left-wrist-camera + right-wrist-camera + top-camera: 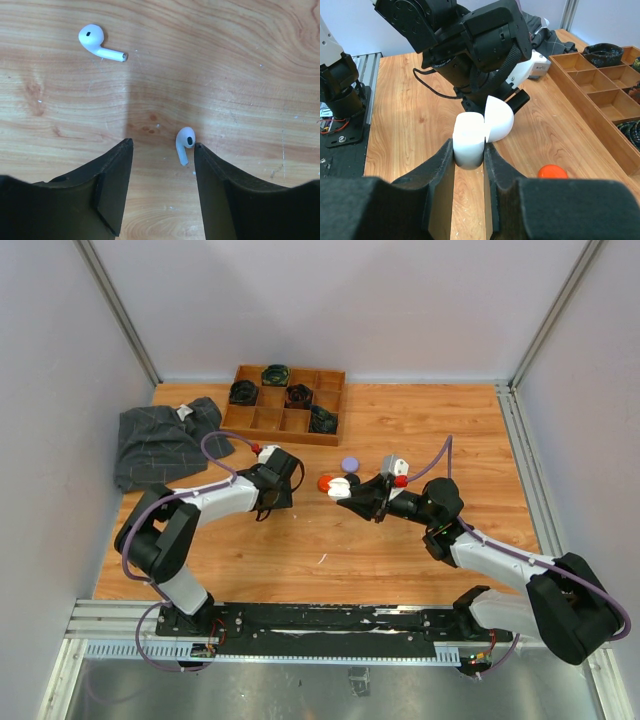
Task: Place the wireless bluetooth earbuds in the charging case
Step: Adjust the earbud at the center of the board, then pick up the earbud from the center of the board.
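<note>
Two white earbuds lie on the wooden table in the left wrist view, one at the upper left (pixel 99 43) and one (pixel 185 143) between the fingertips, close against the right finger (pixel 210 170). My left gripper (pixel 162 147) is open and low over the table, and it also shows in the top view (pixel 275 487). My right gripper (pixel 469 148) is shut on the white charging case (pixel 469 135), whose lid (pixel 499 120) stands open. The case is held just right of the left gripper in the top view (pixel 340 486).
An orange-red round case (pixel 325 482) and a lilac round case (pixel 350 463) lie near the white case. A wooden compartment tray (pixel 262 421) with dark items stands at the back. A grey cloth (pixel 160 445) lies at the left. The left arm (pixel 470 40) looms right behind the held case.
</note>
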### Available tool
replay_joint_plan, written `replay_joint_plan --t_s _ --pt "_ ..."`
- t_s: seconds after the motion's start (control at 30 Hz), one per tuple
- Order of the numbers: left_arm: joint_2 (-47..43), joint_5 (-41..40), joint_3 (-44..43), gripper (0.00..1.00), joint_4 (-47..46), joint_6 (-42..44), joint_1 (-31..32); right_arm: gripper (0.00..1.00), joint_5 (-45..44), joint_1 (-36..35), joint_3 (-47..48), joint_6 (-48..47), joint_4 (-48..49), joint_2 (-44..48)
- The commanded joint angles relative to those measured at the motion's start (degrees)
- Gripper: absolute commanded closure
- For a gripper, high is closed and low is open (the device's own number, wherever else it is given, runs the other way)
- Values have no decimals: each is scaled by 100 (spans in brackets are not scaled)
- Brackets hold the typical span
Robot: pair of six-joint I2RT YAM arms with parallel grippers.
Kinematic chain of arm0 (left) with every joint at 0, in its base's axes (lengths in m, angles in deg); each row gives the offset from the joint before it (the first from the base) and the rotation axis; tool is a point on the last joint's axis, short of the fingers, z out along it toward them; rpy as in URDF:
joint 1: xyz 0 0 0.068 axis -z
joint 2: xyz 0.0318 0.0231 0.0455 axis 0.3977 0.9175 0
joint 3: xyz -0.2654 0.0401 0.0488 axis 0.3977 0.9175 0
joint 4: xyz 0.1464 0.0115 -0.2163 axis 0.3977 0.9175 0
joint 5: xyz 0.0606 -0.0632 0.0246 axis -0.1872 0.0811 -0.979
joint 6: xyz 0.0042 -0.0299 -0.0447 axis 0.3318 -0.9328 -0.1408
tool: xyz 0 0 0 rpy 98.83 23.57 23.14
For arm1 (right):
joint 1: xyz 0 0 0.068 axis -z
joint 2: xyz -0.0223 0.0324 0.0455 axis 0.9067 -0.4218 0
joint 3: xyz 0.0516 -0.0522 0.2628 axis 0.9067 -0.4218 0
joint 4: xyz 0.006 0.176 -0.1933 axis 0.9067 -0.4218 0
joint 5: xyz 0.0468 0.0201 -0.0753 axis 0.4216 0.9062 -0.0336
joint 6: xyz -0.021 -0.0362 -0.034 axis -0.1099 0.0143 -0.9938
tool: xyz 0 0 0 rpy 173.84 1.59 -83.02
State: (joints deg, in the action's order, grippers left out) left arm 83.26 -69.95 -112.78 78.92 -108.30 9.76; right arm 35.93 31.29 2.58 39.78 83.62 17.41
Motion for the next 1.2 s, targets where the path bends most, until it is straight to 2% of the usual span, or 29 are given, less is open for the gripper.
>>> replay_joint_plan --t_s 0.0,0.23,0.53,0.73,1.17 --pt "-296 -112 1 43 172 106 32 98 100 -63 3 91 237 54" --pt "-456 42 -502 48 458 141 9 98 98 -65 5 94 223 93" --pt "228 152 -1098 58 911 14 -76 98 77 -66 49 22 0 208" --pt "558 208 -1287 64 1014 49 -76 98 73 -62 79 -12 -92 238" --pt "1055 213 -1458 70 1306 140 -76 98 72 -71 110 -29 -193 284"
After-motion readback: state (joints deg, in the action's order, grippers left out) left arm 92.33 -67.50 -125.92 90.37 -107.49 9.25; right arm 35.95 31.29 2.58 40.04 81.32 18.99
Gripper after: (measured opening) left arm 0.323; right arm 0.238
